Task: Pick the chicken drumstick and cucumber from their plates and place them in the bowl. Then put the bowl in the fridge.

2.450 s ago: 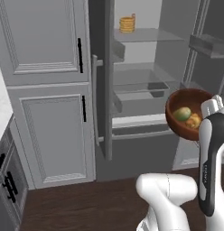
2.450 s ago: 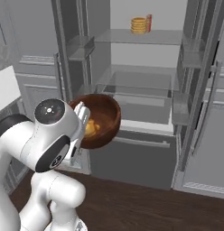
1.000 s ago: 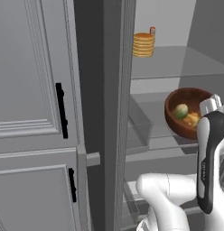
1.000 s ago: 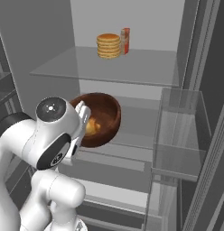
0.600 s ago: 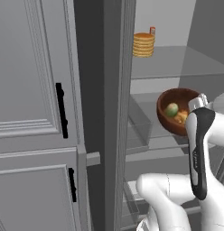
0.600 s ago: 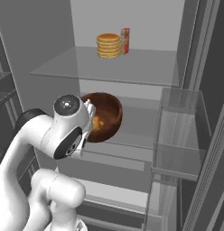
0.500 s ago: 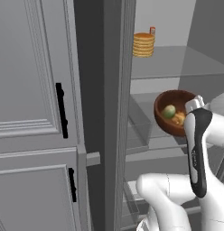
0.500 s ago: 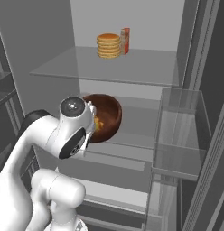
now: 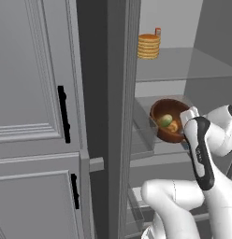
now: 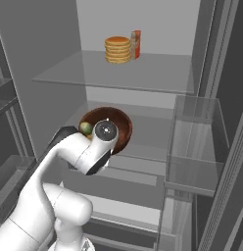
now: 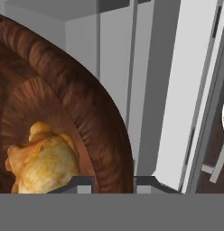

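Here the bowl (image 9: 170, 119), with drumstick (image 11: 41, 160) and cucumber (image 9: 165, 120) inside, is clamped at its rim by the gripper (image 11: 113, 182) above the fridge (image 10: 143, 63) middle shelf; released tilted, it could tip and spill.

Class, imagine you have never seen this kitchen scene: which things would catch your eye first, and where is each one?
The glossy reddish-brown bowl stands out, held by its rim in the shut gripper over the middle shelf of the open fridge. Inside it lie the yellowish-green cucumber and the golden chicken drumstick. On the shelf above sits a stack of pancakes beside a small red carton.
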